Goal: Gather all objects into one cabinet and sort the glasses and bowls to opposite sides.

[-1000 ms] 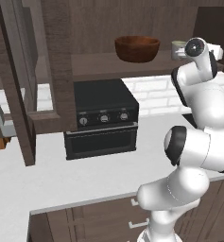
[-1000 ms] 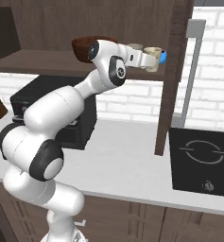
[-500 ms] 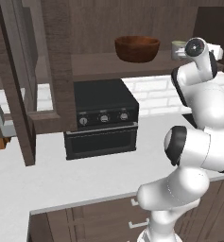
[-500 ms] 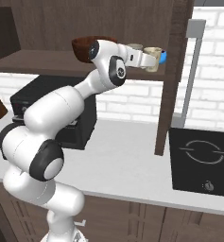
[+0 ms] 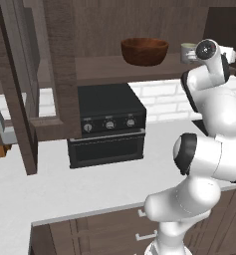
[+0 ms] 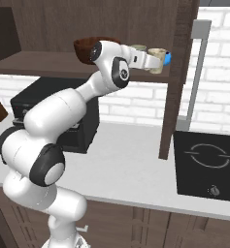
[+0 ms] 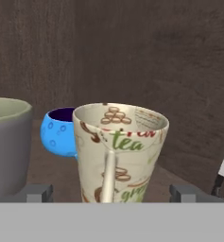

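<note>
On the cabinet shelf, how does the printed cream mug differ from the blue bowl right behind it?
The cream mug is taller, with straight flaring walls; the blue bowl is squat and rounded. The cream mug carries brown and green tea lettering; the blue bowl is plain bright blue with small dimples and a dark inside. The cream mug stands between the open end effector's fingertips, the blue bowl beyond it. Both stand upright on the shelf.

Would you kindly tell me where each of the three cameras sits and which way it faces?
Left base view: behind the arm's left, facing the cabinet shelf and brown bowl; arm at right.
Right base view: behind its right, facing the same shelf; arm at left, hand open at the cream mug.
Hand view: on the hand, facing that mug, fingertips flanking it.
Both base views share the bowl.
</note>
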Robot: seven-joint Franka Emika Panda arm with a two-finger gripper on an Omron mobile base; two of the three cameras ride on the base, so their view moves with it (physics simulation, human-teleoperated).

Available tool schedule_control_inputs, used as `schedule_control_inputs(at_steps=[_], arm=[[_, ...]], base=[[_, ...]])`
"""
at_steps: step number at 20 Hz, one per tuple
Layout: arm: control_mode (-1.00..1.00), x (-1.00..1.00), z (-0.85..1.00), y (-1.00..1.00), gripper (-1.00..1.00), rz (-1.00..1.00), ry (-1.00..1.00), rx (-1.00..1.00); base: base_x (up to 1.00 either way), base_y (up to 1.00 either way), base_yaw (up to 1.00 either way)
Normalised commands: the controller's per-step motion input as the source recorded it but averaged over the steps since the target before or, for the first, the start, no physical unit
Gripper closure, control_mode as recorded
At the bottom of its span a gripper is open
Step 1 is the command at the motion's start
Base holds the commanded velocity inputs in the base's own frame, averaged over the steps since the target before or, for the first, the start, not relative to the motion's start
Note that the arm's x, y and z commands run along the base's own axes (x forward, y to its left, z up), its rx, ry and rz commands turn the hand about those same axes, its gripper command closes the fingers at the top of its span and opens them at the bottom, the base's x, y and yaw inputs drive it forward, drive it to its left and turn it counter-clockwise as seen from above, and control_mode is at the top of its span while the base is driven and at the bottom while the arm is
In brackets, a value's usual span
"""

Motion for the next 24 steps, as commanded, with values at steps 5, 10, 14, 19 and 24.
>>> schedule_control_inputs(at_steps=[5, 10, 14, 19, 24], arm=[[-1.0, -0.07, 0.17, -0.1, -1.0, -0.07, 0.0, 0.0], [-1.0, -0.45, 0.13, 0.04, -1.0, -0.06, 0.0, 0.0], [-1.0, -0.89, 0.17, 0.22, -1.0, 0.0, 0.0, 0.01], [-1.0, -1.0, 0.14, 0.36, -1.0, 0.0, 0.01, 0.05], [-1.0, -0.98, 0.04, 0.32, -1.0, 0.0, 0.0, 0.12]], base=[[0.0, 0.0, 0.0], [0.0, 0.0, 0.0], [0.0, 0.0, 0.0], [0.0, 0.0, 0.0], [0.0, 0.0, 0.0]])
